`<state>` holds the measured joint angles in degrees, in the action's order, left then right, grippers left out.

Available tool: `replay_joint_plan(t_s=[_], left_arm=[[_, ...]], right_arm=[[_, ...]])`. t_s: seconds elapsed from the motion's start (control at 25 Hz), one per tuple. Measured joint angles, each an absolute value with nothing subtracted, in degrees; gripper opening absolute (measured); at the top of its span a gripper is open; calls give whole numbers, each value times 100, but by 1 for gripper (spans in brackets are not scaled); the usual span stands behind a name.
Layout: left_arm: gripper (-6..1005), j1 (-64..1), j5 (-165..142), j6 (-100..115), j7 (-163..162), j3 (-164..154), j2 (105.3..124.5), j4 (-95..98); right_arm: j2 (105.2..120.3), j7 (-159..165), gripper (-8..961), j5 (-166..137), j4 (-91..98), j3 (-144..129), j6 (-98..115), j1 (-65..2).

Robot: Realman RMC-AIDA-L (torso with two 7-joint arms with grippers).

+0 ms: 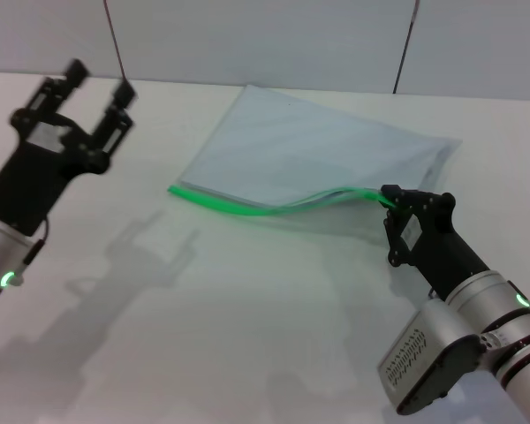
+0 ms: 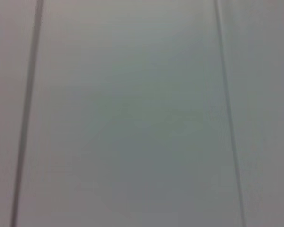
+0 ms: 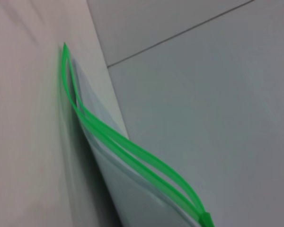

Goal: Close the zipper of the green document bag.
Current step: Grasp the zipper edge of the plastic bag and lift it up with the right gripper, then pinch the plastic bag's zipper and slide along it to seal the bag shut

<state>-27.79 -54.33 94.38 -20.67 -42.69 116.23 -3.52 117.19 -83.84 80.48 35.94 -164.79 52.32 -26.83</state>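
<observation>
The green document bag (image 1: 309,150) lies flat on the white table (image 1: 203,336), pale blue-grey and translucent. Its bright green zipper (image 1: 247,209) runs along the near edge and lifts off the table toward its right end. There my right gripper (image 1: 390,198) is shut on the zipper's end. In the right wrist view the zipper (image 3: 113,142) shows as two green strips standing apart, meeting at the small slider tab (image 3: 206,219), with the bag (image 3: 132,198) below them. My left gripper (image 1: 99,79) hangs open in the air at the far left, apart from the bag.
A grey panelled wall (image 1: 274,40) with dark seams stands behind the table; the left wrist view shows only that wall (image 2: 132,118). The arms cast shadows (image 1: 150,247) on the table left of the bag.
</observation>
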Motion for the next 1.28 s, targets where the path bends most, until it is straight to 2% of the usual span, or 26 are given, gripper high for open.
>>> replay_joint_plan(t_s=[0.44, 1.28], left_arm=[[602, -3242, -7134, 8084, -980, -4272, 11642, -233], [595, -3483, -7611, 7822, 474, -4271, 11673, -290]], right_arm=[[11716, -8384, 27, 7766, 3863, -16479, 5201, -2724], [11731, -8357, 18, 7789, 3837, -16435, 5325, -2687]])
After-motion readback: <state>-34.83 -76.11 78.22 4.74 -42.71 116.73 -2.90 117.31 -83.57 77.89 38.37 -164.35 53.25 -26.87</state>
